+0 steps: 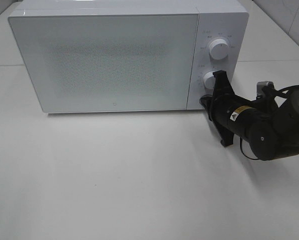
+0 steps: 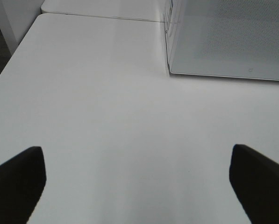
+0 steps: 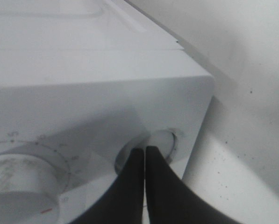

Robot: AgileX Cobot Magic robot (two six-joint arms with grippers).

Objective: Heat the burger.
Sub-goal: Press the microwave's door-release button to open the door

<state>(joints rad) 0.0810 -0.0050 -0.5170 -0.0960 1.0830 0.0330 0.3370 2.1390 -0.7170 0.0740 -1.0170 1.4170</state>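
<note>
The right arm (image 1: 262,131) is matt black, built of thick rounded tubes, with a small yellow and white label (image 1: 236,114), a grey metal clip (image 1: 263,89) and thin black cables (image 1: 288,89). Its fingers (image 3: 132,186) are smooth, black and tapered; the left fingers (image 2: 17,179) are black and blunt.
</note>
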